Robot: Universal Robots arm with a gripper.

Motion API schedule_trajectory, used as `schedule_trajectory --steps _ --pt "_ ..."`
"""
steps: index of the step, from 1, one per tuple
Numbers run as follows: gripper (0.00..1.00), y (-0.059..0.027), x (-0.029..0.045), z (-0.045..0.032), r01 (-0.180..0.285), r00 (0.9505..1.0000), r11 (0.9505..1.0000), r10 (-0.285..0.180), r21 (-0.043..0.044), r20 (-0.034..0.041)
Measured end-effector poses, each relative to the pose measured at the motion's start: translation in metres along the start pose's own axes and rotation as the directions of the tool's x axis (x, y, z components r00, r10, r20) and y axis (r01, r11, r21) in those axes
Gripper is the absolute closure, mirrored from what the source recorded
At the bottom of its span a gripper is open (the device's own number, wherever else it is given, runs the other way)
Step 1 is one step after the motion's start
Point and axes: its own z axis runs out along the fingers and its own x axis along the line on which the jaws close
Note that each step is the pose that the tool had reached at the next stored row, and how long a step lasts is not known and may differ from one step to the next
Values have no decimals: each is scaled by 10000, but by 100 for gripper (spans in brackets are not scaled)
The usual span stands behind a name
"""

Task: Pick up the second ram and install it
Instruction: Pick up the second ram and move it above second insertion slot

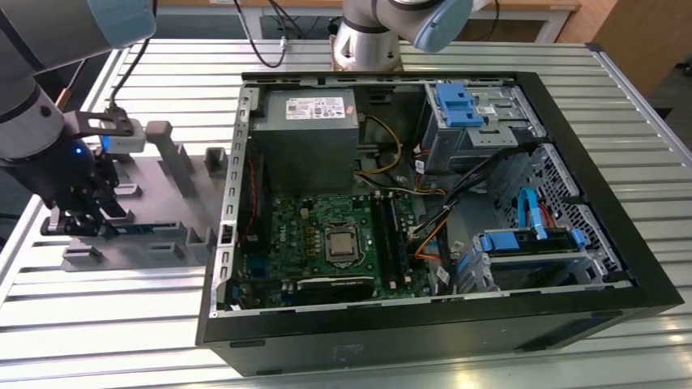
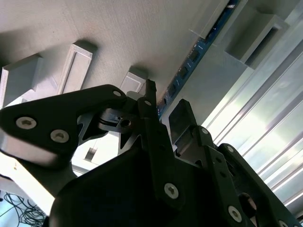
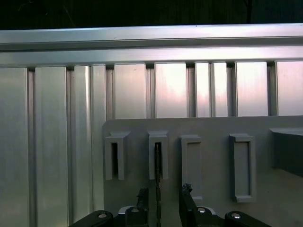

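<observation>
First wrist view has the black two-fingered gripper (image 3: pixel 163 195) spread open, its tips on either side of the long, narrow blue circuit-board ram stick (image 3: pixel 156 163). The stick stands on edge in a slot of the grey plastic holder tray (image 3: pixel 213 126), beside the open black computer case (image 1: pixel 433 340). The likely trouble is an off-centre close: one finger meeting the thin board first could tilt it in its slot, and a shallow pinch could let it slip.

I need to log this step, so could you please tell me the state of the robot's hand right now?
The hand: open, straddling the memory stick in the grey rack.
</observation>
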Motion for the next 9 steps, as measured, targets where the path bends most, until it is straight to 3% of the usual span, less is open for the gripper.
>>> schedule_trajectory --steps 9 --pt "61 -13 0 43 0 10000 10000 0 0 0"
